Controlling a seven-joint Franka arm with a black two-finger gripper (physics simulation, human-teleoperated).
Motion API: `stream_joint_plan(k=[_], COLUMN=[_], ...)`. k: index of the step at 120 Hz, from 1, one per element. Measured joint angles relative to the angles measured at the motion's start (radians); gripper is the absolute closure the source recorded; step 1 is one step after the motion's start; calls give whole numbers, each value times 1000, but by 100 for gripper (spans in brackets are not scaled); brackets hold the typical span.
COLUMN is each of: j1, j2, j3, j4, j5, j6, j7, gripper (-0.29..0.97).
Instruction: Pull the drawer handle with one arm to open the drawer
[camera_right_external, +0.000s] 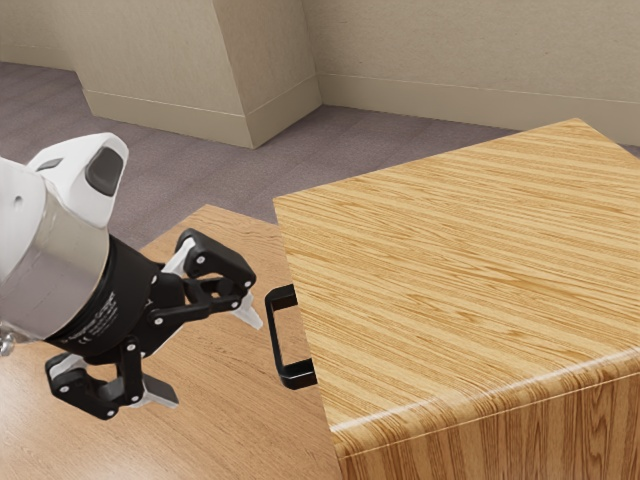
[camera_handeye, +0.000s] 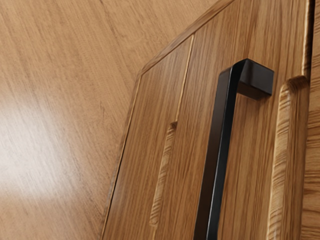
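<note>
Nearest, arm: white and grey Franka arm (camera_right_external: 45, 250), on the exterior view's left of the black bar-shaped drawer handle (camera_right_external: 285, 340).
Gripper: black two-finger gripper (camera_right_external: 208, 357) with pale fingertips, fingers spread wide apart and nothing between them. It points at the handle; the upper fingertip is just beside the handle's far end, and a small gap shows between them.
Table: glossy light wooden tabletop (camera_right_external: 230, 430), lying under the gripper and the handle.
Handle: lies level and juts out from the cabinet's side face, just under the top's edge. In the wrist view the handle (camera_handeye: 220, 160) runs along a wood-grain drawer front (camera_handeye: 195, 125) with grooved panel lines. How far out the drawer is, I cannot tell.
Cabinet: large wooden cabinet with a striped-grain top (camera_right_external: 450, 290), behind the handle.
Floor: grey-purple carpet (camera_right_external: 200, 150), beyond the handle and the cabinet.
Walls: beige walls with skirting (camera_right_external: 450, 50), farthest from the handle.
</note>
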Motion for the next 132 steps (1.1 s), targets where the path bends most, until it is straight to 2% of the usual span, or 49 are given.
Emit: stream_joint_plan(k=[37,132], j1=[-6,-10], j2=[16,73], j3=[41,50], j4=[-16,-65], j5=[18,26], j6=[29,74], j7=[1,0], gripper=[0,0])
